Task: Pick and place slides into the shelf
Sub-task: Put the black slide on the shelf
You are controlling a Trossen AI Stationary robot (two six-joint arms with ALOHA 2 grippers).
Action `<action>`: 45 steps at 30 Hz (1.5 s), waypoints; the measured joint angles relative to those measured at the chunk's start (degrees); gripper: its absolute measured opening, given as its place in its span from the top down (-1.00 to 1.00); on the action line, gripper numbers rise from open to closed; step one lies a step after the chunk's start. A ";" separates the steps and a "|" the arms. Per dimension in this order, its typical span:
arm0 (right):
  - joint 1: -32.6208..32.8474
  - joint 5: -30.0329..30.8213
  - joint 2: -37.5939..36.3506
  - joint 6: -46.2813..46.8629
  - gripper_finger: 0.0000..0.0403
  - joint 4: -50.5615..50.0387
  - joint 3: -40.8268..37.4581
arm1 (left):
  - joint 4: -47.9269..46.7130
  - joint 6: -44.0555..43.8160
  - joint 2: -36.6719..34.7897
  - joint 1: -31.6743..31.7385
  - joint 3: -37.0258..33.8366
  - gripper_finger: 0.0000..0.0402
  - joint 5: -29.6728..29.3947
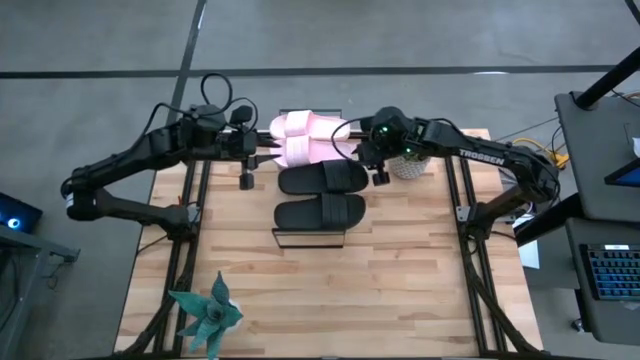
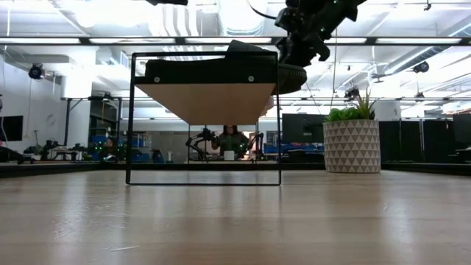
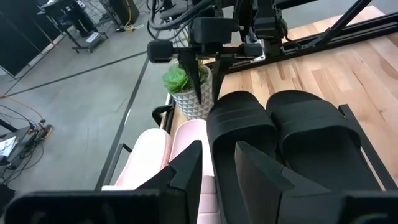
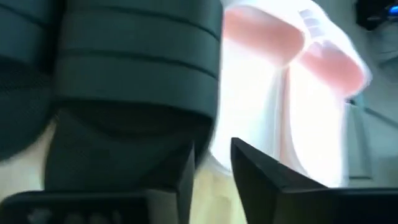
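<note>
The shelf (image 1: 310, 240) stands mid-table, and its plank top (image 2: 206, 99) carries all four slides side by side. Two black slides (image 1: 322, 180) (image 1: 322, 212) lie on the near part, two pink slides (image 1: 300, 125) (image 1: 312, 152) on the far part. My left gripper (image 1: 270, 150) is open at the left end of the nearer pink slide. In its wrist view (image 3: 217, 165) the fingers stand over the seam between pink slide (image 3: 186, 134) and black slide (image 3: 239, 130). My right gripper (image 1: 352, 145) (image 4: 211, 168) is open at the right end of the same pink slide (image 4: 292, 93). My left gripper reaches level from the table's left over the pink and black slides' ends; I cannot tell whether it touches either. My right gripper (image 3: 208, 84) points slanting down at the pink slide's right end; I cannot tell whether it touches it.
A potted plant in a white patterned pot (image 1: 408, 165) (image 2: 352, 143) stands right of the shelf, close under my right arm. A teal star-shaped plant (image 1: 205, 312) sits at the near left corner. Bare tabletop (image 1: 350, 300) lies toward the near edge.
</note>
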 joint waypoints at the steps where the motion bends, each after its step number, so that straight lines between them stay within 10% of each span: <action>1: 0.29 1.34 -0.44 -1.22 0.45 -0.37 -0.06 | -0.14 0.00 -0.22 0.00 0.00 0.59 0.00; 9: 3.60 2.51 -5.67 -12.39 0.26 4.23 -5.26 | -1.85 -0.28 -1.52 0.00 -0.09 0.59 0.00; 26: 8.13 2.91 -17.99 -35.50 0.43 47.91 -36.14 | -4.54 -3.32 -1.68 0.00 -0.22 0.59 0.00; 45: 7.91 2.84 -10.59 -37.05 0.32 50.16 -33.18 | -4.53 -3.37 -1.61 0.00 -0.33 0.59 0.02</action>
